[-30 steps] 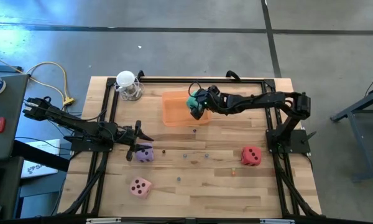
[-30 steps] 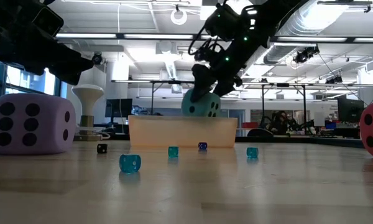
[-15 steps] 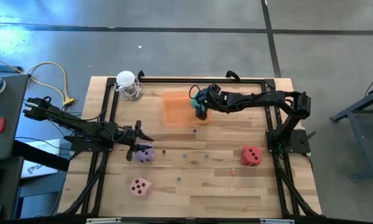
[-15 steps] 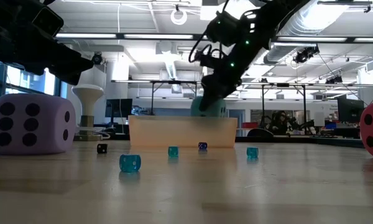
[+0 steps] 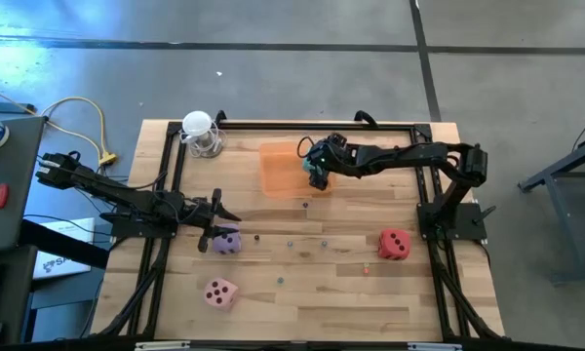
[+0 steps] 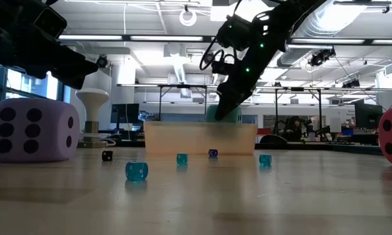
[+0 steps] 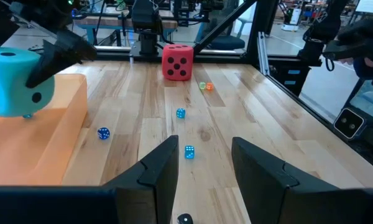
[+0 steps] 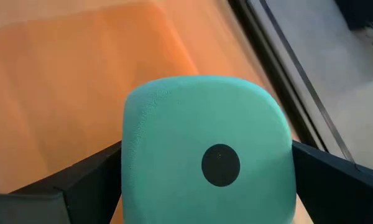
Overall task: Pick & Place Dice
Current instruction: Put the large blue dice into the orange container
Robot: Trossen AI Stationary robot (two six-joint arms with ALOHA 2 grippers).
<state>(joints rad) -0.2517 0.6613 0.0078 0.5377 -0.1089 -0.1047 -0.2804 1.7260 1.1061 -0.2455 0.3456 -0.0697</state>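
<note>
Orange tray (image 6: 183, 138) wall half-hides the teal die (image 8: 208, 152) clamped by the right gripper (image 5: 318, 168).

Wood table (image 5: 351, 292): orange tray (image 5: 278, 171), purple die (image 5: 224, 242), pink die (image 5: 219, 292), red die (image 5: 394, 245), scattered tiny dice.

The right claw (image 5: 317, 174) holds one die (image 8: 208, 149) over the tray (image 5: 278, 168), other dice (image 5: 224, 242) lying nearer the front.

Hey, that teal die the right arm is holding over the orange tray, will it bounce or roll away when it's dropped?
Probably not far. The teal die looks soft and foam-like, so it should land quietly. Its rounded corners might let it tumble once, but flat faces should stop it. The right gripper holds it low over the orange tray, whose wall may catch it.
</note>
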